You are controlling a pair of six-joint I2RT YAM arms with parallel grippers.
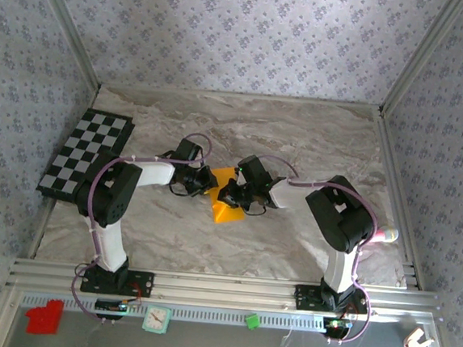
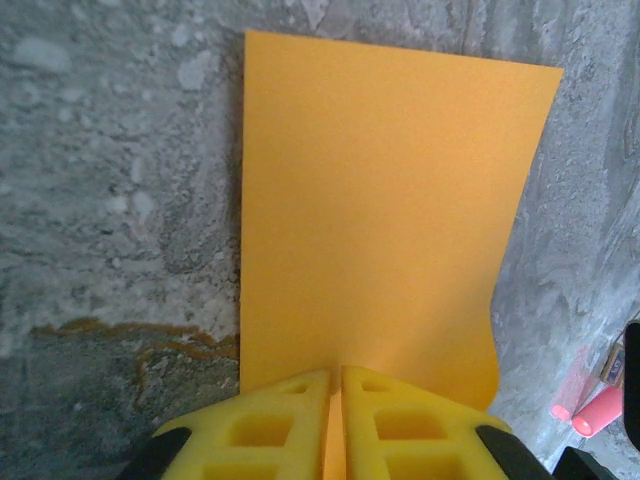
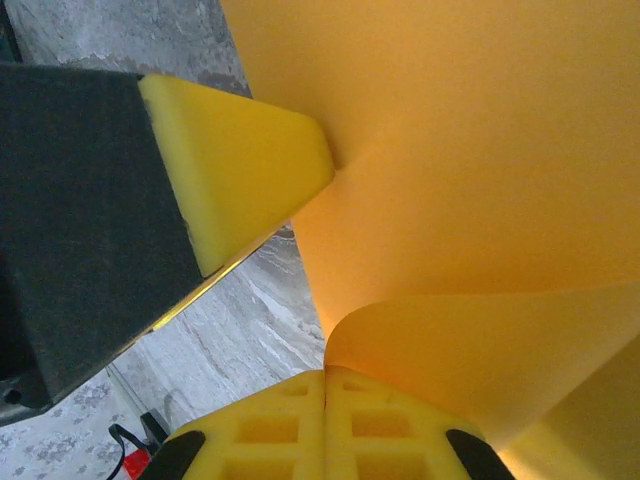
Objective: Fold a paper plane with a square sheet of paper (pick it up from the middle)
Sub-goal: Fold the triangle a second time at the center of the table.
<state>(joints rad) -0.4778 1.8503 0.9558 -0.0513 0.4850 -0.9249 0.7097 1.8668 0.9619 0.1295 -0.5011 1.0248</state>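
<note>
The square sheet of paper (image 1: 227, 208) is plain orange and hangs bent between both grippers at the middle of the table. In the left wrist view the sheet (image 2: 385, 200) stretches away flat from my left gripper (image 2: 336, 374), whose yellow fingers are shut on its near edge. In the right wrist view the paper (image 3: 470, 230) curls out from my right gripper (image 3: 326, 374), which is shut on another edge. The left gripper's yellow fingertip (image 3: 245, 160) pinches the sheet just above. From above, the left gripper (image 1: 205, 179) and right gripper (image 1: 234, 194) nearly touch. The paper plane is not made yet.
A black-and-white checkered mat (image 1: 87, 154) lies at the far left. A pink object (image 1: 384, 234) rests by the right rail and also shows as the pink object (image 2: 598, 408). A red block (image 1: 44, 317) and small items sit on the near shelf below the arm bases.
</note>
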